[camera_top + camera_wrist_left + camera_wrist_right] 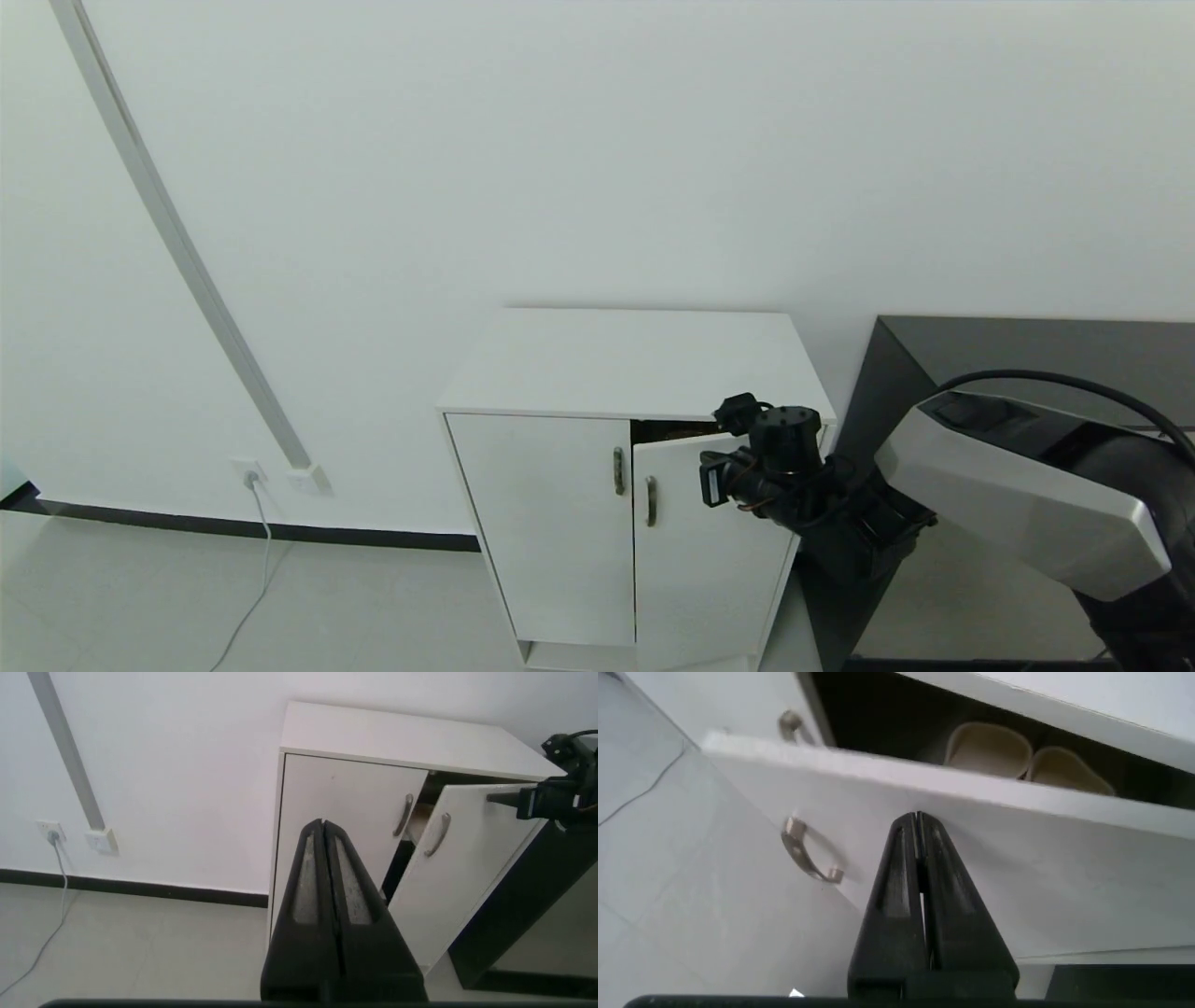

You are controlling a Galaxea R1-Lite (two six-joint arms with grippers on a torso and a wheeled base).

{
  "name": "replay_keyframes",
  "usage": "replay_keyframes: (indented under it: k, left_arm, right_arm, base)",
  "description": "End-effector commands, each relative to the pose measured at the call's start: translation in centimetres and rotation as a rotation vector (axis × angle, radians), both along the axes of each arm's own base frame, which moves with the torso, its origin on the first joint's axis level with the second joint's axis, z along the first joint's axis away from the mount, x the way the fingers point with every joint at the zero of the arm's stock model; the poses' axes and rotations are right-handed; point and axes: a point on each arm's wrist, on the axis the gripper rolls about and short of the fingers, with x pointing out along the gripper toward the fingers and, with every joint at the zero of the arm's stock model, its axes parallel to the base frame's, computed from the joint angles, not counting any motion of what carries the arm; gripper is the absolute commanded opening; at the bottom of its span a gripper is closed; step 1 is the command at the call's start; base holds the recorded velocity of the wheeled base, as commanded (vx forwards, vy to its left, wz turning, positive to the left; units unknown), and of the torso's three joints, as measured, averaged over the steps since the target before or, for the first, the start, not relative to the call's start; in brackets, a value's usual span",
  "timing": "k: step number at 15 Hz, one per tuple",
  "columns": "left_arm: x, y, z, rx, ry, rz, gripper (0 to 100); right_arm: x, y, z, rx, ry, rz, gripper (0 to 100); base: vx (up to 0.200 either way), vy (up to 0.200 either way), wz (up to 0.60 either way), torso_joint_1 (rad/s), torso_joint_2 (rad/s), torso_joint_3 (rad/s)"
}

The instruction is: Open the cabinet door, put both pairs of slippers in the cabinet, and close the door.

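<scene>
Seeing pale slippers lying inside the cabinet in the right wrist view, behind its right door hanging ajar. Holding the right gripper, pressed together, just beside that door, three o'clock from its handle. Holding the left gripper likewise pressed together, well apart.

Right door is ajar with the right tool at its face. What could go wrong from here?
1. The right tool is shut and sits tips first at the right door's smooth face, away from the handle; it may slide off as the door swings.
2. The slippers lie close behind the door's top edge; if they stick out, the door may stop short of closing.
</scene>
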Motion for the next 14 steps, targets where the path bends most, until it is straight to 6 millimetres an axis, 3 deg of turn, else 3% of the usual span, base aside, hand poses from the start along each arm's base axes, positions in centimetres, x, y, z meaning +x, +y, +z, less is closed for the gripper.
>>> replay_keyframes:
  k: [1,14]
  left_arm:
    - [0.0,0.0,0.0,0.0,0.001,0.0,0]
    - [0.0,0.0,0.0,0.0,0.001,0.0,0]
  right_arm:
    - [1.4,-0.3,-0.9,0.0,0.0,-0.021,0]
    - [3.5,-0.7,-1.1,-0.002,0.0,-0.053,0]
  base:
    - [0.0,0.0,0.0,0.0,0.0,0.0]
    - [0.0,0.0,0.0,0.0,0.0,0.0]
